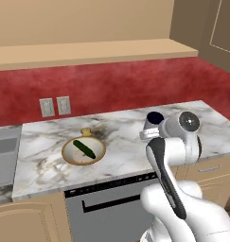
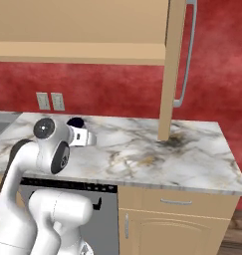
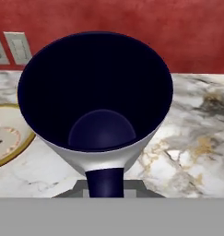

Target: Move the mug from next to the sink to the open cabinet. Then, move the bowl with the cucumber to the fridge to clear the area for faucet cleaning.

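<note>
Status, left to right: sink (image 1: 3, 151) at far left edge. Bowl (image 1: 84, 151) with cucumber (image 1: 84, 149) sits on the surface (image 1: 40, 156), untouched, so the fridge leg is not started. Mug (image 1: 153, 120) is in the end effector (image 3: 105, 186), which is closed tight on its dark handle; the mug is still on the surface and upright, mouth facing up. Open cabinet shelf (image 1: 88, 52) is above with nothing on it. Judgement: mug gripped, placing on the shelf is pending, then the whole bowl move.
</note>
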Controlling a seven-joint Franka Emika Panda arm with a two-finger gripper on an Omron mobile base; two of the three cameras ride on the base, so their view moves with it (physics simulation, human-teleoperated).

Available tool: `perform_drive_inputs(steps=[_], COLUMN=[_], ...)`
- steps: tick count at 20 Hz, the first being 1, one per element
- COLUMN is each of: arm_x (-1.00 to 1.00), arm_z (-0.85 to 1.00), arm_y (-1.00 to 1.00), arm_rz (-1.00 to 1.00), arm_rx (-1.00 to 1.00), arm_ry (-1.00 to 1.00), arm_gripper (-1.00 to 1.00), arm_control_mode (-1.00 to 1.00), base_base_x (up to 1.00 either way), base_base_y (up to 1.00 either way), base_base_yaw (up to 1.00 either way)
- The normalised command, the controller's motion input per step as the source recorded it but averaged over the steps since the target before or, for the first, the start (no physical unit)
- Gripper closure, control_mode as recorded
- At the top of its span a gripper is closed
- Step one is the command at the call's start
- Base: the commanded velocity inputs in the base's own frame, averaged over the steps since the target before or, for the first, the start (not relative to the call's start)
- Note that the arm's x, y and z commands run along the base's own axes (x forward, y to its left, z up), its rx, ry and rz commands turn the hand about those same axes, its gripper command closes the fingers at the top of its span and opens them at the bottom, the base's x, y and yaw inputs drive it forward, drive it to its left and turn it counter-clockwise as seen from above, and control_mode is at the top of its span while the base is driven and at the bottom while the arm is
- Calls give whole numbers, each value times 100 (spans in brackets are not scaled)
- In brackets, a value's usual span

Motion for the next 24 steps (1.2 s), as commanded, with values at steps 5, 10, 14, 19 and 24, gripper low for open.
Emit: perform_drive_inputs(steps=[5,10,14,19,24], arm_x=[-65,-20,2,36,89], arm_z=[100,100,100,100,36], arm_y=[0,0,0,0,0], arm_rz=[0,0,0,1,3], arm_rx=[0,0,0,3,2], arm_ry=[0,0,-5,0,6], arm_gripper=[100,100,100,100,100], arm_control_mode=[-100,-100,-100,-100,-100], base_base_x=[0,0,0,0,0], base_base_y=[0,0,0,0,0], base_base_yaw=[0,0,0,0,0])
